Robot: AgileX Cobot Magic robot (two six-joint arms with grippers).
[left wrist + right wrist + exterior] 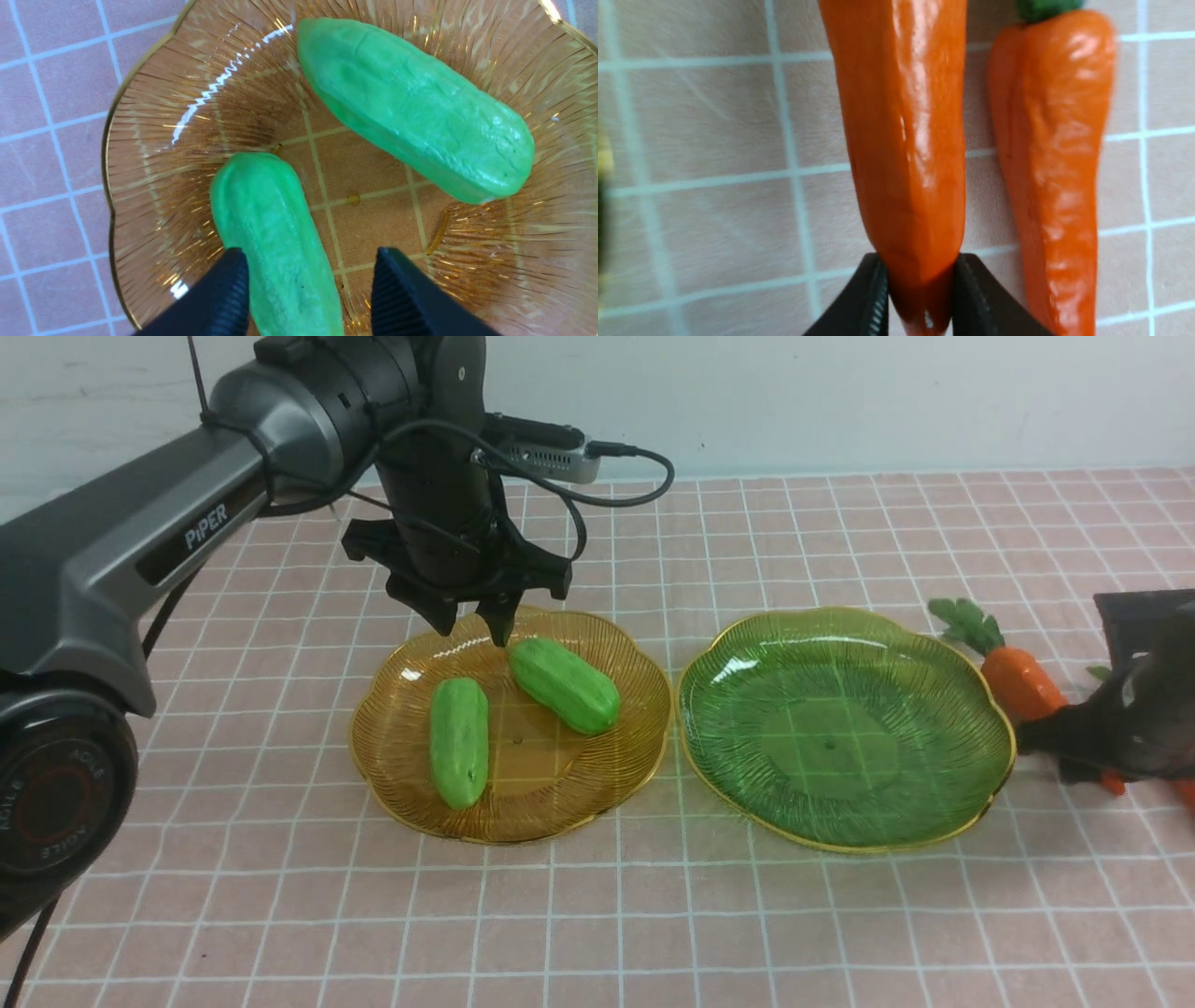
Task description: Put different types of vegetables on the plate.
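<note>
Two bumpy light-green cucumbers (458, 741) (565, 685) lie on the amber glass plate (523, 817). My left gripper (474, 621) hovers open over that plate's far side. In the left wrist view one cucumber (275, 233) runs between the spread fingers of the left gripper (308, 289), with a gap on one side, and the other cucumber (411, 107) lies farther off. My right gripper (920, 298) is shut on the thin end of an orange carrot (910, 140). A second carrot (1055, 163) lies beside it on the cloth. In the front view a leafy carrot (1018, 679) shows by the blurred right gripper (1083, 756).
An empty green glass plate (840, 747) sits to the right of the amber one, between it and the carrots. Everything rests on a pink checked tablecloth (653, 915). A pale wall runs along the far edge.
</note>
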